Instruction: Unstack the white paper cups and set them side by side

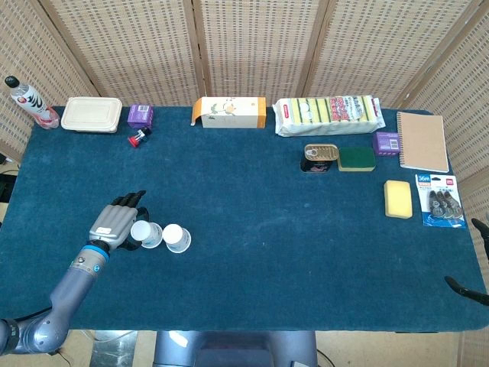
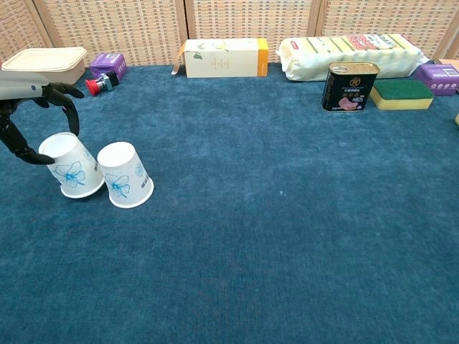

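Observation:
Two white paper cups with blue flower prints stand upside down, side by side, at the front left of the table. My left hand (image 1: pixel 114 222) (image 2: pixel 32 118) grips the left cup (image 1: pixel 145 233) (image 2: pixel 70 165) around its upturned base, with fingers on the far side and the thumb on the near side. That cup rests on the cloth, touching or nearly touching the right cup (image 1: pixel 176 238) (image 2: pixel 125 174), which stands free. Only dark fingertips of my right hand (image 1: pixel 467 291) show at the right edge of the head view, spread with nothing between them.
Along the far edge lie a bottle (image 1: pixel 30 102), a lidded container (image 1: pixel 92 114), a purple box (image 1: pixel 140 115), a red item (image 1: pixel 137 138), a carton (image 1: pixel 229 112) and a sponge pack (image 1: pixel 328 115). A tin (image 1: pixel 320 157), sponges (image 1: pixel 398 199), a notebook (image 1: pixel 422 141) and a blister pack (image 1: pixel 441 200) lie on the right.

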### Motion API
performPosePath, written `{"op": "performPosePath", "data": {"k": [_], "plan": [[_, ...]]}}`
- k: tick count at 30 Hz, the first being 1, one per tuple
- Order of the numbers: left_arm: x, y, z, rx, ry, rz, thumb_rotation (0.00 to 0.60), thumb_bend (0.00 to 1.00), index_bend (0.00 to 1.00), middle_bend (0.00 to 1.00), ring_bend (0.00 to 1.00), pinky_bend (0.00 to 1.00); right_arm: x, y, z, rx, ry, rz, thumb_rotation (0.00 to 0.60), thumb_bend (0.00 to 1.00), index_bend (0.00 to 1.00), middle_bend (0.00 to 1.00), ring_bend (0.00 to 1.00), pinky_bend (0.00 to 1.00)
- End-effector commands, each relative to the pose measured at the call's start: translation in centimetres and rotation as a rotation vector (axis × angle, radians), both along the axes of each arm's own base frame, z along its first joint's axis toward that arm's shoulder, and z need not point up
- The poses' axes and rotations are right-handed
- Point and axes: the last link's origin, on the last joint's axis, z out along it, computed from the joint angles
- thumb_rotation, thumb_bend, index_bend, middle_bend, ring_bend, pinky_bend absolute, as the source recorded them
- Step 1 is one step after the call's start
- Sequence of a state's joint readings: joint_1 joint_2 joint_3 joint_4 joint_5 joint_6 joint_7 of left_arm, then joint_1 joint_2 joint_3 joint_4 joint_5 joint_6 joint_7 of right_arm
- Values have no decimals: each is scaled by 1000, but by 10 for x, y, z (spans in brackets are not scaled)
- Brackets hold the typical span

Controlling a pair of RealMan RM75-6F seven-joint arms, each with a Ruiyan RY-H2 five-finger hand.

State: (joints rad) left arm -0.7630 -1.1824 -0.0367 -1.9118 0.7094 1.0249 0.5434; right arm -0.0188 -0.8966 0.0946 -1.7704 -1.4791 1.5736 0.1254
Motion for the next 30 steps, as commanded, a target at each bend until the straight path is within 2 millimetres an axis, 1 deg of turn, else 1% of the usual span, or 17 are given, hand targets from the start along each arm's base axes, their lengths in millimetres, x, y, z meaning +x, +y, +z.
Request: {"op": "performPosePath", "data": {"k": [1, 2, 4, 5, 8, 11, 14, 15, 19, 20, 22, 24, 28, 30], "plan": [[1, 0, 0, 3, -6, -2, 600, 226, 214, 0, 0, 92, 0, 0, 0, -1, 0, 0, 600, 0, 83, 0, 0, 0], [2, -1, 1, 6, -9, -5, 600, 220, 119, 0, 0, 92, 0, 0, 0, -1, 0, 0, 600, 0, 83, 0, 0, 0], [3, -4, 6, 14, -11, -11, 600, 210, 17, 0, 0, 92, 0, 0, 0, 1, 1, 0, 600, 0, 83, 0, 0, 0], [3, -5, 8, 18, -13, -13, 600, 206, 0, 0, 0, 93, 0, 0, 0, 2, 2, 0, 600, 0, 83, 0, 0, 0], [4, -11, 17, 35, -37, -13, 600, 202, 0, 0, 0, 92, 0, 1, 0, 3, 2, 1, 600, 0, 83, 0, 0, 0], [2, -23, 37, 86, -91, -29, 600, 199, 0, 0, 0, 92, 0, 1, 0, -2, 5, -1, 600, 0, 84, 0, 0, 0], [-12, -41, 59, 178, -121, -66, 600, 198, 0, 0, 0, 92, 0, 1, 0, -6, 9, -2, 600, 0, 83, 0, 0, 0], [-19, -51, 67, 220, -129, -76, 600, 197, 0, 0, 0, 92, 0, 0, 0, -6, 9, -2, 600, 0, 83, 0, 0, 0], [-41, -74, 80, 333, -127, -101, 600, 192, 0, 0, 0, 92, 1, 0, -2, -3, 17, 1, 600, 0, 83, 0, 0, 0], [-50, -85, 85, 386, -121, -100, 600, 192, 0, 0, 0, 92, 2, 0, -3, -1, 20, 7, 600, 0, 83, 0, 0, 0], [-61, -102, 87, 434, -130, -103, 600, 191, 0, 0, 0, 92, 2, 1, -5, -7, 34, 13, 600, 0, 83, 0, 0, 0], [-67, -115, 89, 455, -139, -111, 600, 191, 0, 0, 0, 92, 2, 0, -6, -28, 59, 13, 600, 0, 83, 0, 0, 0], [-74, -131, 94, 500, -142, -114, 600, 192, 0, 0, 0, 87, 4, 0, -9, -48, 77, 23, 600, 0, 83, 0, 0, 0], [-79, -137, 93, 500, -149, -103, 600, 191, 0, 0, 0, 83, 3, 0, -10, -51, 82, 23, 600, 0, 83, 0, 0, 0]]}}
